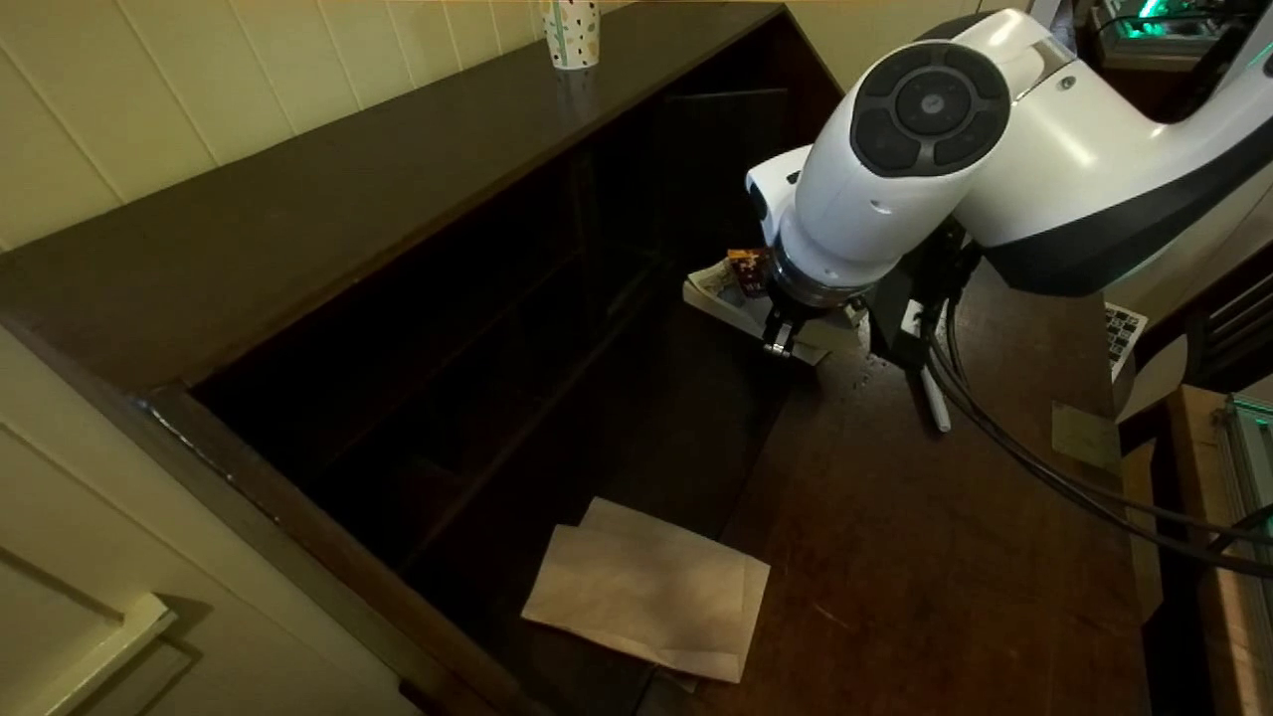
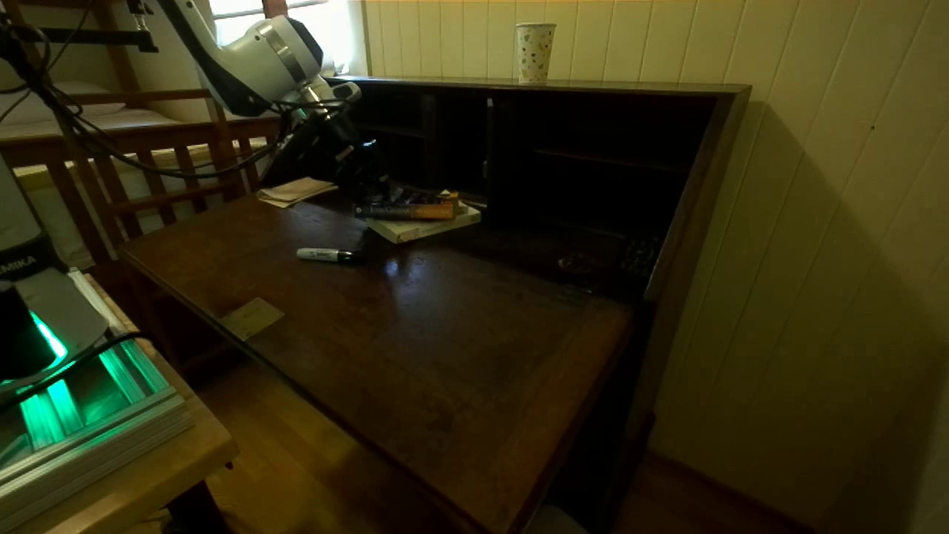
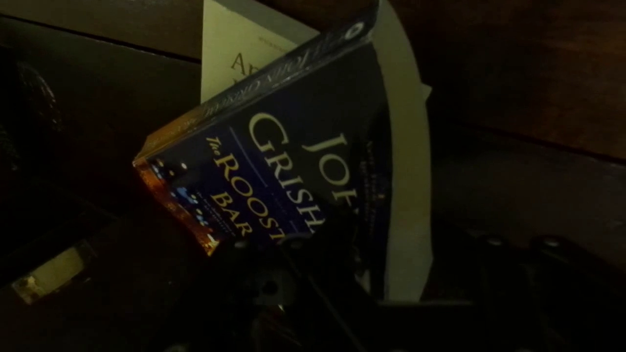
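Note:
My gripper point(image 3: 398, 230) is shut on a dark blue paperback point(image 3: 274, 161), with its fingers on either side of the book's thickness in the wrist view. White and yellow lettering covers the front, and one end is orange. Beneath it lies a pale book point(image 3: 227, 39), partly covered. In an exterior view the paperback point(image 2: 404, 212) looks low over the pale book point(image 2: 426, 227); whether they touch, I cannot tell. The arm hides much of both books in an exterior view, where only an orange-red corner point(image 1: 748, 270) of the paperback shows beside the gripper point(image 1: 779, 338).
A marker point(image 2: 319, 255) lies on the desk point(image 2: 415, 348) near the books. Brown folded paper point(image 1: 651, 592) rests at one end. Dark cubbies point(image 2: 593, 133) rise behind, with a patterned cup point(image 2: 535, 52) on the top shelf. A flat yellowish patch point(image 2: 253, 319) sits by the front edge.

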You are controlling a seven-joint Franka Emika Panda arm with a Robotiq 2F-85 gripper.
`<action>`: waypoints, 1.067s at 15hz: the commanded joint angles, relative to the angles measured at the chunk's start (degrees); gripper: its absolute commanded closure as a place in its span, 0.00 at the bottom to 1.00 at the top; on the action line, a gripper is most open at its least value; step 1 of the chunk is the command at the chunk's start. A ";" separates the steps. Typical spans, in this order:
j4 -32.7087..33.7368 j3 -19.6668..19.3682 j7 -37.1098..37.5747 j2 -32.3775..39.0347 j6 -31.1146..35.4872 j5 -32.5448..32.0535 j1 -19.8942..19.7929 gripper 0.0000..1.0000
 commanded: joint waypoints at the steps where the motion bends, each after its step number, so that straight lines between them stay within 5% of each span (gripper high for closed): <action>1: -2.58 0.73 -5.67 -5.38 -0.99 4.84 0.47 0.88; 14: -5.35 0.48 -7.01 -16.75 -1.08 7.25 0.23 0.88; 16: -5.31 0.37 -6.57 -16.52 -1.53 7.08 0.06 0.40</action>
